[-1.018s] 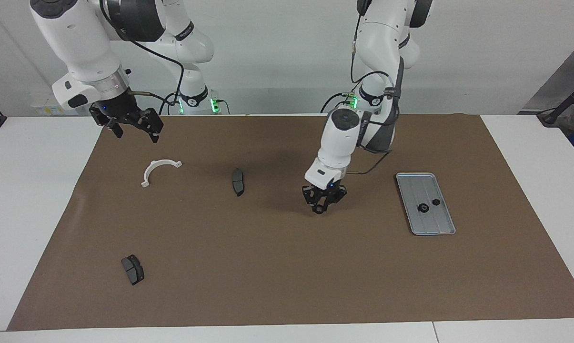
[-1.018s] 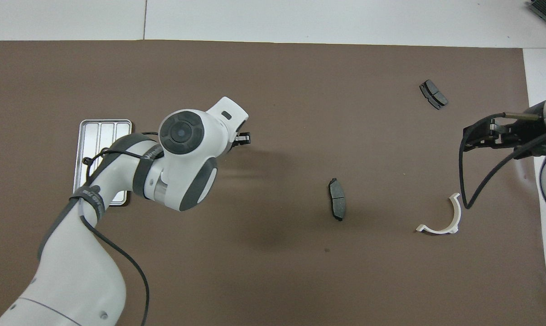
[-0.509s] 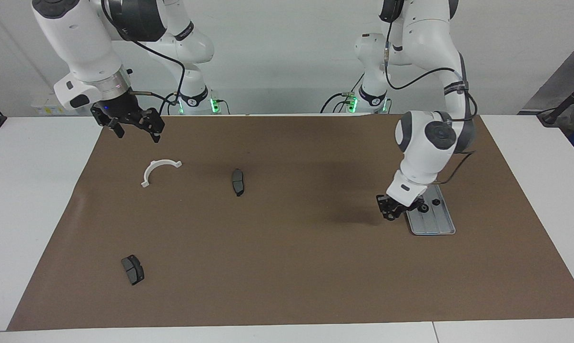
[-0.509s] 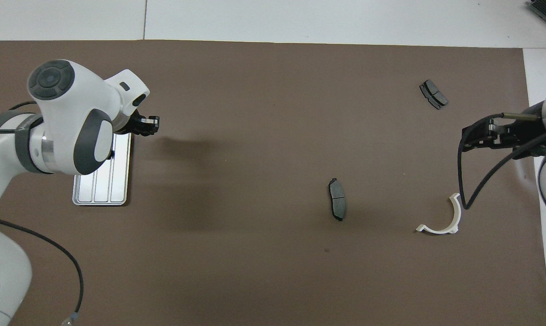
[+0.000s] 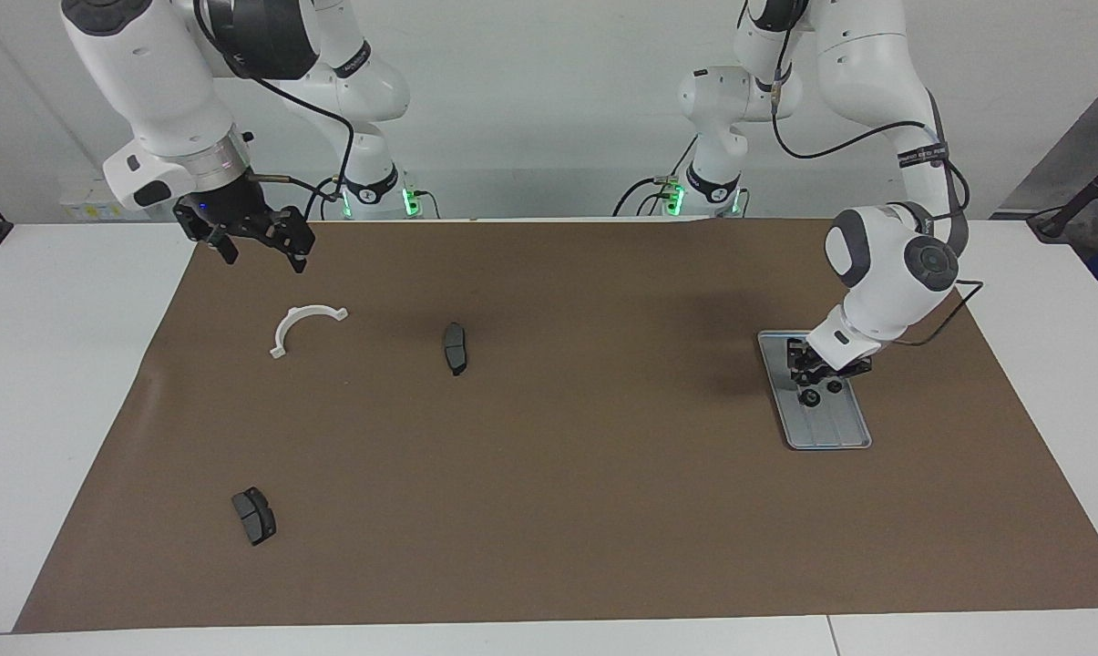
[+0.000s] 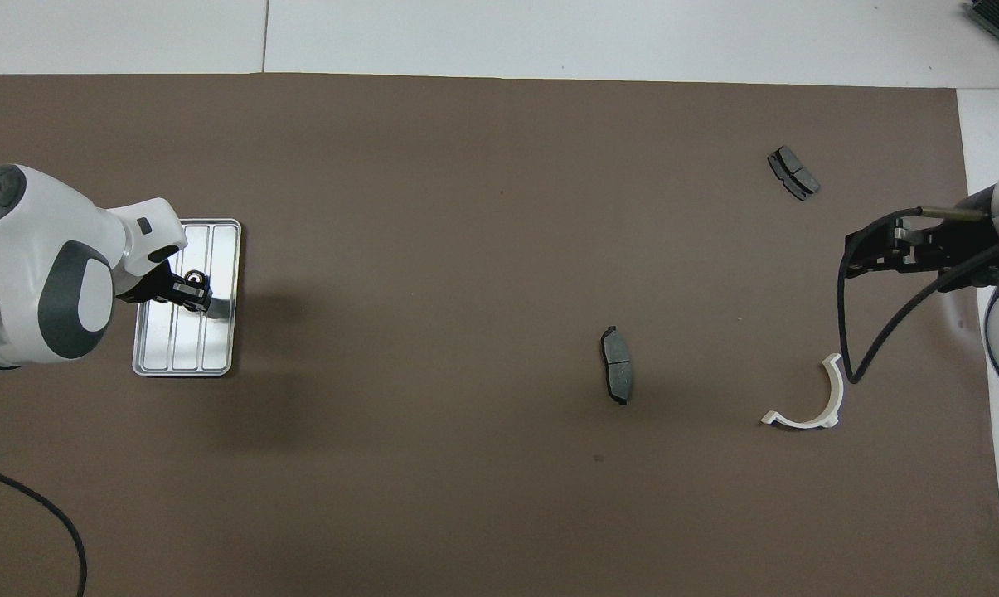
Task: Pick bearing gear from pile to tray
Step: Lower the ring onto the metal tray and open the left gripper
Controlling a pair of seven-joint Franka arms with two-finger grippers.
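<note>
Presently, item by item:

Tray (image 5: 822,435) (image 6: 152,362): silver, ridged, flat on the brown mat (image 5: 549,510) (image 6: 499,497) at the left arm's end of the surface.

Gears: two small black ones lie on the tray, one (image 5: 835,386) beside the other (image 5: 810,397). A third gear (image 6: 192,278), round with a pale centre, shows at the tip of the left gripper in the overhead view.

Left gripper (image 5: 815,363) (image 6: 194,290): over the tray, low above its middle. Jaws close together at the third gear; whether they grip it, cannot tell.

Right gripper (image 5: 255,239) (image 6: 868,253): raised over the mat's edge at the right arm's end, waiting. Jaws spread wide, holding nothing.

Bracket (image 5: 304,325) (image 6: 810,402): white half-ring, on the mat near the right gripper.

Brake pads: one (image 5: 455,347) (image 6: 617,365) near the mat's middle; the other (image 5: 254,515) (image 6: 793,172) farther from the robots than the bracket, well apart from it.
</note>
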